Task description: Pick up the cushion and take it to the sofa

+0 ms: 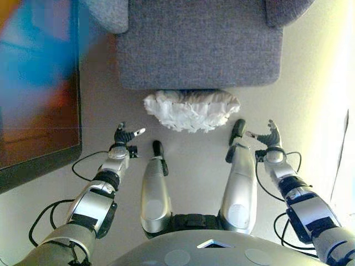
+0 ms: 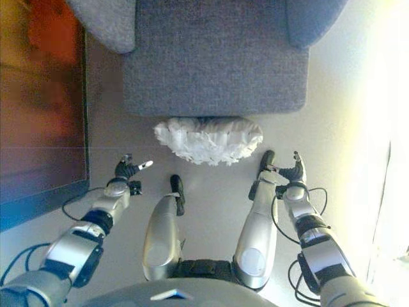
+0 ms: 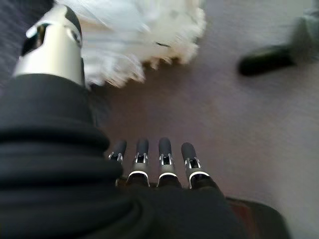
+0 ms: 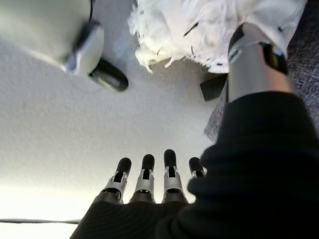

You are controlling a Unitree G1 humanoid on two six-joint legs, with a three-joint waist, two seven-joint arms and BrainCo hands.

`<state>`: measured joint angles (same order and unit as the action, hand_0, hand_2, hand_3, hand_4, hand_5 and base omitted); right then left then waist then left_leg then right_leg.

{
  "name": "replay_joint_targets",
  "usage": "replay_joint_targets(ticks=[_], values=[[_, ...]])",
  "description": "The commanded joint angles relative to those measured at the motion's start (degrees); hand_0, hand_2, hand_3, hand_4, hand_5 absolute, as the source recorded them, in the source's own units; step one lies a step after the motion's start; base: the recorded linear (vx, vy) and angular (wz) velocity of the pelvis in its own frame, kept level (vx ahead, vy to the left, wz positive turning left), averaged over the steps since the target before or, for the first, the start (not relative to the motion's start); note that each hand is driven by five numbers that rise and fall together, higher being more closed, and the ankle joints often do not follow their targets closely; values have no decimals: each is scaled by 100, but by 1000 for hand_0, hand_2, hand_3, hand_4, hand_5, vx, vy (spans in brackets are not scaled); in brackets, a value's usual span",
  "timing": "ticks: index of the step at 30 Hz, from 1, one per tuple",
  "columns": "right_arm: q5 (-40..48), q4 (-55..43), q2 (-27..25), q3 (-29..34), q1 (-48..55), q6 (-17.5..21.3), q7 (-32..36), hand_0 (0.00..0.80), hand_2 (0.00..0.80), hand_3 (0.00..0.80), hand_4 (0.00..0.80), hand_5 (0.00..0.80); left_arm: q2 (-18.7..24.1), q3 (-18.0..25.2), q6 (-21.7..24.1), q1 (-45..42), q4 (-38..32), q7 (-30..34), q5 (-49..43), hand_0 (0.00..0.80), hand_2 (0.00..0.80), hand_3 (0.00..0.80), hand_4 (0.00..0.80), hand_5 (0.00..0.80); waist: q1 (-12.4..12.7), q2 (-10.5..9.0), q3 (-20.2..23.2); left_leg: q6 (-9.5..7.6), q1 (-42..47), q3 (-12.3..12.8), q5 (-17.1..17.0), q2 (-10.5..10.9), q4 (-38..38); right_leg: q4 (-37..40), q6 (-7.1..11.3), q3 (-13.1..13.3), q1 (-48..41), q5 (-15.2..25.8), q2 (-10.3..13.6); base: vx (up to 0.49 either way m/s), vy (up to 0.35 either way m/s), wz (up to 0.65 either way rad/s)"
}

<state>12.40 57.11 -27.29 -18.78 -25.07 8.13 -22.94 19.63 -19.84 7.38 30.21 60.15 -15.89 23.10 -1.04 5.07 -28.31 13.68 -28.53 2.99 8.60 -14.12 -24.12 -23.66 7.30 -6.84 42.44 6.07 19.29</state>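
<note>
A white fluffy cushion [image 1: 192, 109] lies on the pale floor against the front edge of the grey sofa [image 1: 198, 50]. It also shows in the left wrist view [image 3: 144, 35] and the right wrist view [image 4: 209, 30]. My left hand [image 1: 124, 138] hangs open and empty to the cushion's lower left, a short way from it. My right hand [image 1: 270, 136] hangs open and empty to the cushion's lower right, also apart from it. Its fingers [image 4: 149, 172] are straight over bare floor, as are the left hand's fingers [image 3: 154, 157].
A dark-framed panel [image 1: 39, 83] with blue and orange colours stands along the left side. The sofa's armrests [image 1: 108, 14] rise at both sides of the seat. Bright light falls along the right edge of the floor [image 1: 310, 100].
</note>
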Motion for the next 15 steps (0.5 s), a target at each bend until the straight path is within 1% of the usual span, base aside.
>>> replay_joint_targets(ticks=[1,3,5,9,15], values=[[-109,-535,-120,-61,-155,131,-171,0,0,0,0,0,617,-97,314,-189,-255,-253,-208,0,0,0,0,0,-93,-223,42,-112,-950,-430,-945,-377,109,453,705,531,8,382,704,-87,-12,-5],[25,-616,-267,-103,-402,41,-221,0,0,0,0,0,704,-113,443,-55,-359,-317,-114,0,0,0,0,0,-105,-212,-45,-128,-1175,-406,-969,-376,33,376,708,522,240,392,669,-79,5,-6],[220,-658,-363,-81,-570,57,-262,0,0,0,0,0,758,-74,563,46,-448,-305,-23,0,0,0,0,0,-127,-189,-134,-144,-1380,-409,-963,-371,-85,256,691,566,457,388,643,-68,21,-11],[157,-794,-556,-40,-891,22,-407,0,0,0,0,0,975,-2,737,289,-646,-176,189,0,0,0,0,0,-184,-124,-148,-194,-2020,-405,-951,-368,-370,-85,646,687,1097,354,588,-54,39,-2],[81,-1134,-988,-115,-1320,-49,-506,0,0,0,0,0,1280,-2,903,580,-938,-381,327,0,0,0,0,0,-221,-46,-148,-290,-3033,-420,-954,-367,-808,-627,591,881,2148,287,513,-38,52,-10]])
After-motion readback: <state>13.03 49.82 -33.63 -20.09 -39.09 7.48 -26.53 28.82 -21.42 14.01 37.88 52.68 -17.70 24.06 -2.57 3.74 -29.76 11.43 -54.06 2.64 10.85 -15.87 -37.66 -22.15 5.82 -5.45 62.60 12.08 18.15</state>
